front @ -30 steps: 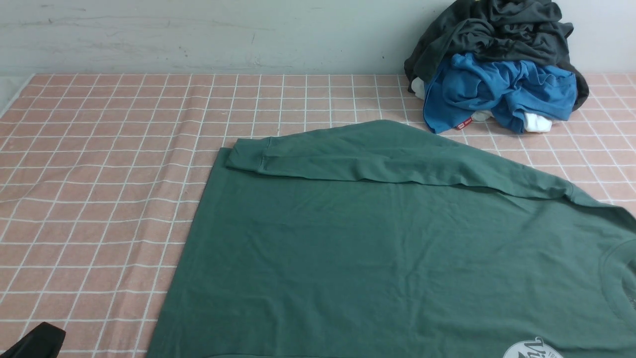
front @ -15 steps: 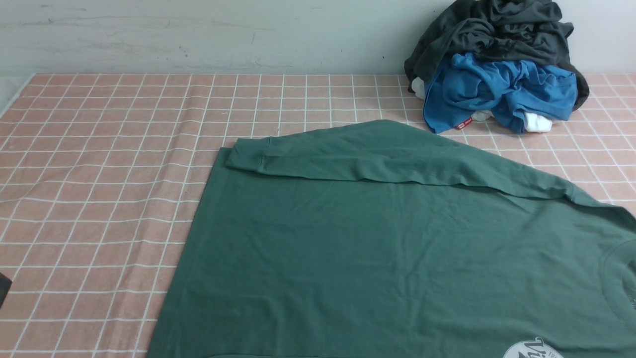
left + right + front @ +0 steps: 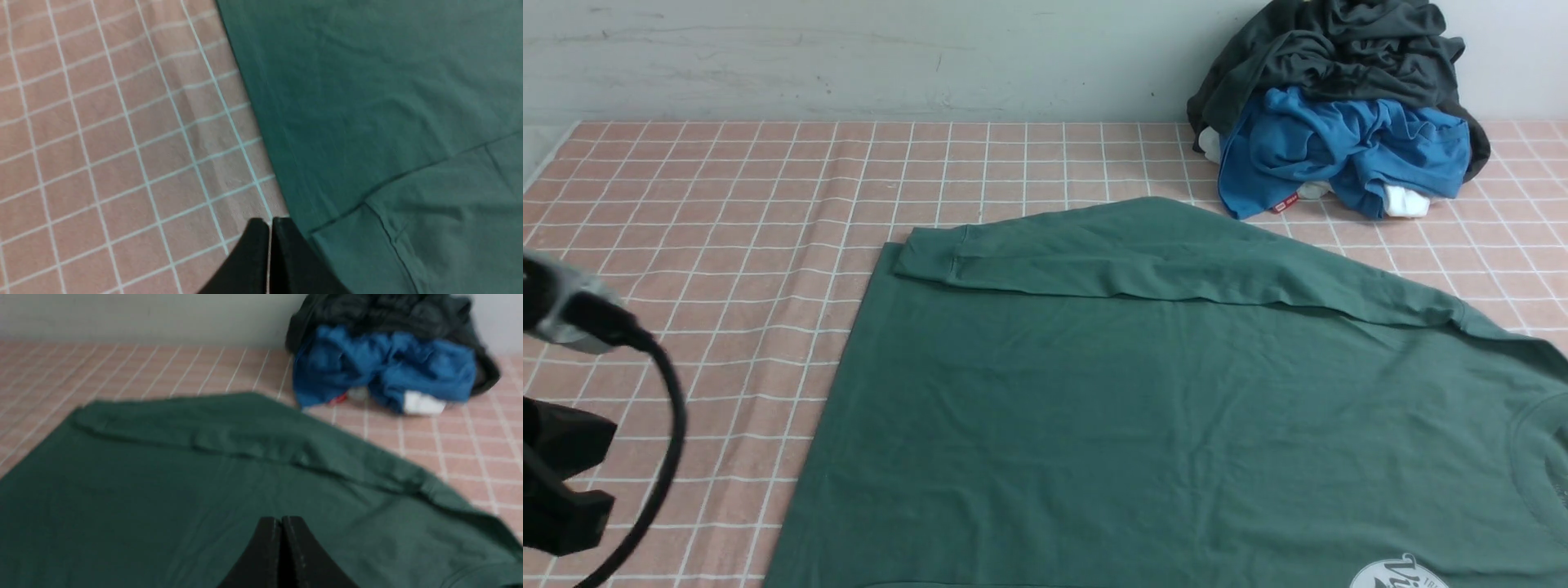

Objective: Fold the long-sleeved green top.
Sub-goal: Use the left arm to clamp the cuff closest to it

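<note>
Change: left arm (image 3: 560, 482) with its cable (image 3: 674, 425) is now in the front view at the counter's (image 3: 727, 204) left edge. A second ago only a black tip showed at the near-left corner, and half a second ago almost nothing.

The green long-sleeved top (image 3: 1143, 408) hasn't moved. It lies flat from the counter's middle to its right and near edges, neck toward the right edge and hem toward the left. One sleeve (image 3: 1094, 265) is folded across the far side of the body, cuff near the hem. The logo (image 3: 1401, 572) is cut off at the near edge. The other sleeve shows in the left wrist view, folded over the near side of the body.

Left fingers (image 3: 253, 249) are pressed together with nothing between them, tips over the checked cloth just beside the top's hem edge. They are above the cloth, not touching, though how high is hard to read.

Right fingers (image 3: 265, 547) are also together and empty, over the top's body. They don't show in the front view.

Blue garment (image 3: 1339, 151) and dark grey garment (image 3: 1339, 57) are piled in the far-right corner, apart from the top.

Judgement: the left arm is moving in on the hem side — fold is early. The fingers must part before any pinch of the hem.
</note>
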`<state>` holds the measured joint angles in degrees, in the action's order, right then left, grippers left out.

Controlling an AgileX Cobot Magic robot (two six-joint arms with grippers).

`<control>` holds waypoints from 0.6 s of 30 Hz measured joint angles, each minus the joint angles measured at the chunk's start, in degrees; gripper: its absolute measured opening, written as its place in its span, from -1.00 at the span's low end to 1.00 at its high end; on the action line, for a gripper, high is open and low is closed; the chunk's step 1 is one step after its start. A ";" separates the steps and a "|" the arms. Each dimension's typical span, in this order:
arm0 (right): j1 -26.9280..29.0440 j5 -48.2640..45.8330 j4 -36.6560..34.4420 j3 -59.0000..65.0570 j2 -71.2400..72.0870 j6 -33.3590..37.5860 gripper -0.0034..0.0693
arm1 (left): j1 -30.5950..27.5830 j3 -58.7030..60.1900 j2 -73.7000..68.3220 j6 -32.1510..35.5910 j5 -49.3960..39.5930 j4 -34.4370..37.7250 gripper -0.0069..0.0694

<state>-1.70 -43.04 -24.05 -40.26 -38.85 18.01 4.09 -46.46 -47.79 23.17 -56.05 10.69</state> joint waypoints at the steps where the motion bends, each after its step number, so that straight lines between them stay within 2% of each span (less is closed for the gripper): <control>1: -0.47 -0.67 0.13 -0.26 -0.45 0.00 -0.94 | 0.87 0.00 -1.29 -0.46 -0.16 -0.52 -0.83; 2: -2.53 -6.41 0.44 -2.08 -4.03 0.00 -0.94 | 4.61 0.00 -4.14 -1.96 -1.14 -2.13 -0.83; 3: -3.07 -7.01 0.52 -2.23 -4.39 0.00 -0.94 | 5.10 0.00 -4.93 -2.24 -1.26 -2.31 -0.83; 5: -6.45 -14.82 1.00 -3.08 -8.22 0.00 -0.94 | 11.78 0.00 -9.60 -3.35 -2.22 -3.73 -0.82; 9: -11.44 -24.81 1.92 -3.08 -11.59 0.00 -0.94 | 19.32 -0.05 -16.27 -3.67 -2.30 -5.13 -0.76; 11: -12.47 -26.55 2.41 -3.08 -11.95 0.00 -0.94 | 21.16 -0.05 -18.03 -3.73 -2.30 -5.59 -0.72; 13: -14.44 -27.64 3.77 -3.14 -12.06 0.00 -0.94 | 24.24 -0.11 -23.05 -3.78 -2.20 -6.04 -0.57; 16: -14.81 -27.23 4.64 -3.25 -12.06 0.00 -0.94 | 25.82 -0.31 -27.69 -3.79 -1.76 -6.10 -0.37; 18: -14.85 -26.02 5.29 -3.25 -12.06 0.00 -0.94 | 26.27 -0.43 -33.47 -3.84 -0.16 -6.20 -0.13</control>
<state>-16.55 -69.06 -18.77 -43.51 -50.91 18.01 30.36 -46.89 -81.26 19.33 -56.22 4.49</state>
